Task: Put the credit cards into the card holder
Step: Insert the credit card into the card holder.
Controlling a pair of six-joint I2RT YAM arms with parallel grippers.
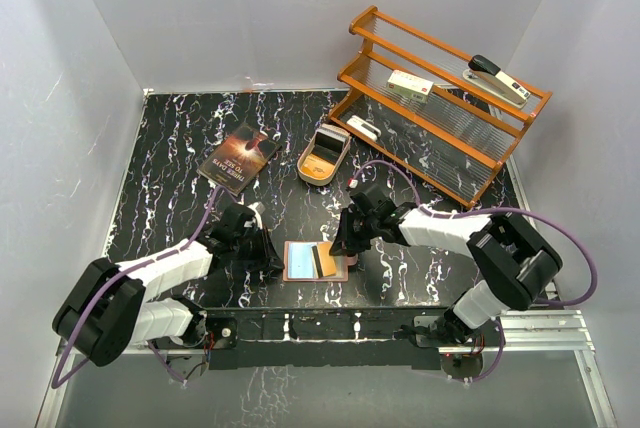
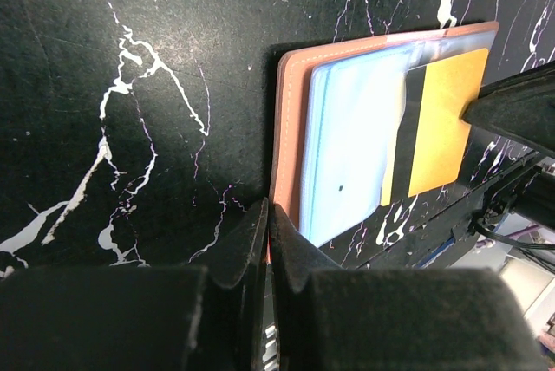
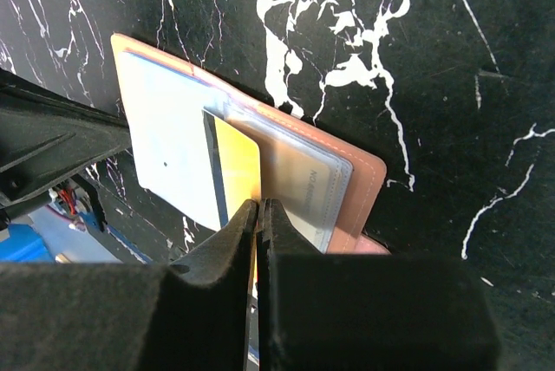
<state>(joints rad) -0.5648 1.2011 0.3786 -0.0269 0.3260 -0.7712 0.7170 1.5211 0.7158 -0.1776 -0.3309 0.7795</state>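
1. The card holder (image 2: 293,128) lies open and flat on the counter (image 1: 180,148), between the two grippers.
2. Pale blue plastic sleeves lie on the holder's left half. A gold-orange card (image 2: 442,120) with a black stripe overlaps them at the middle.
3. The right gripper (image 3: 260,211) is at the holder's right side, its fingers clamped on the gold-orange card's edge.
4. The left gripper (image 2: 267,215) is at the holder's left edge with its fingers pressed together. Whether leather is nipped between them cannot be told.
5. Beyond the holder stand an oval tin (image 1: 323,156), a book (image 1: 238,158) to the far left and a wooden rack (image 1: 440,108) to the far right.
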